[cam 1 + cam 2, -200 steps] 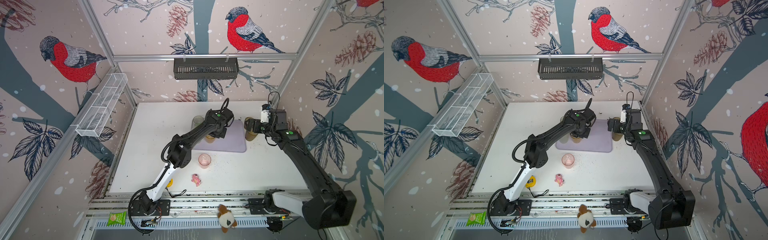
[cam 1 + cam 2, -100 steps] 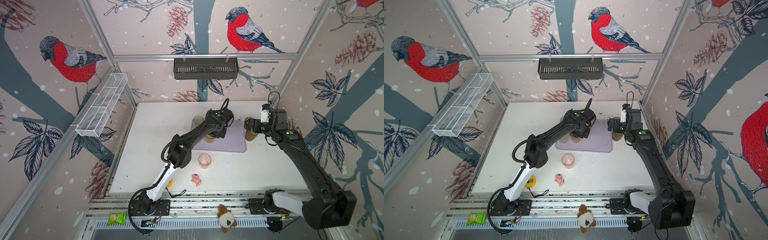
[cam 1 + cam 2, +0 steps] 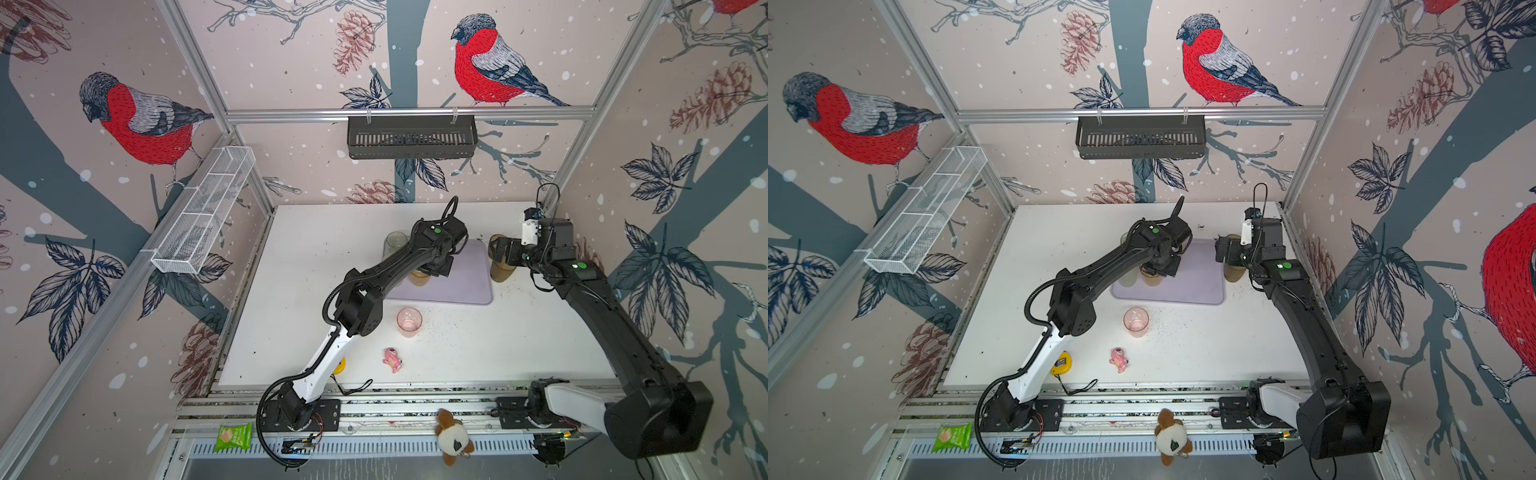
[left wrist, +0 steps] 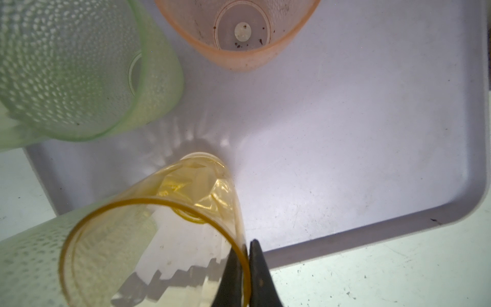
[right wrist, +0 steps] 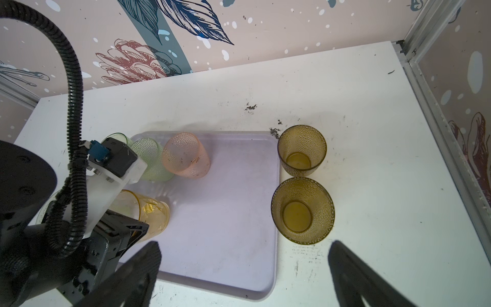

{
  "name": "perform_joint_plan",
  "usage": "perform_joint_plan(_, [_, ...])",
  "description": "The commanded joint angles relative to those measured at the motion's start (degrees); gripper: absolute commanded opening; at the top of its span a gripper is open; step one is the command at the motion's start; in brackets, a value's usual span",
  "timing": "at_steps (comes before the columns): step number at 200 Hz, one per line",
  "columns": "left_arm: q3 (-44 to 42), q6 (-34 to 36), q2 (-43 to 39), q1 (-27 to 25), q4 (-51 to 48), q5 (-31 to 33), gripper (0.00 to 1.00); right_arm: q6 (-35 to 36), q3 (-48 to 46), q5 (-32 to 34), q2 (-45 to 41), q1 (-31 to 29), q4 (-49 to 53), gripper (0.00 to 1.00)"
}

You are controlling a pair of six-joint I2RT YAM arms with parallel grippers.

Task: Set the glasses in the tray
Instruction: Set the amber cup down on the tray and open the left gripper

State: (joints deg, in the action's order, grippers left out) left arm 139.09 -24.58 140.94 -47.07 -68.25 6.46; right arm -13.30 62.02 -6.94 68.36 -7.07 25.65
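The tray (image 3: 469, 286) lies on the far middle of the table (image 3: 324, 249). Five glasses are on its left half. A green glass (image 5: 151, 159) and a peach glass (image 5: 186, 156) stand side by side at the far-left corner. A yellow glass (image 4: 159, 234) is nearer, by the left edge.

The left gripper (image 4: 245, 247) is almost fully closed on the yellow glass. One finger (image 4: 231, 279) is inside the rim and the other outside, with the wall pinched between them. The base of the yellow glass is at the tray floor; contact cannot be confirmed.

A far brown glass (image 5: 301, 150) and a near brown glass (image 5: 303, 210) stand on the table just right of the tray. The right gripper (image 5: 245, 245) hangs over this pair with its jaws spread wide, holding nothing.

A pale glass (image 3: 397, 241) stands in the tray's far-left corner. A second pale glass (image 3: 1127, 276) stands just inside the tray's left edge. A pink glass (image 3: 409, 322) stands alone on the table, near of the tray.

A pink toy (image 3: 392, 359) and a tape measure (image 3: 1061, 363) lie by the near edge of the table.
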Motion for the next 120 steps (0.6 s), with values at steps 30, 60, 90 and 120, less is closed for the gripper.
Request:
perform_joint_plan(30, [-0.1, 0.1, 0.4, 0.0, -2.3, 0.4, 0.02, -0.4, 0.1, 0.7, -0.2, 0.0, -0.4, 1.00])
perform_joint_plan(60, [-0.2, 0.1, 0.3, 0.0, -2.5, 0.7, 0.03, -0.4, 0.1, 0.8, -0.2, 0.1, -0.3, 1.00])
perform_joint_plan(90, [-0.2, 0.0, 0.3, -0.1, -2.4, 0.7, 0.04, -0.5, 0.2, 0.8, -0.2, 0.0, -0.2, 0.99])
perform_joint_plan(120, [-0.2, -0.1, 0.3, -0.2, -2.6, 0.8, 0.05, -0.5, 0.2, 0.9, -0.4, 0.0, -0.2, 1.00])
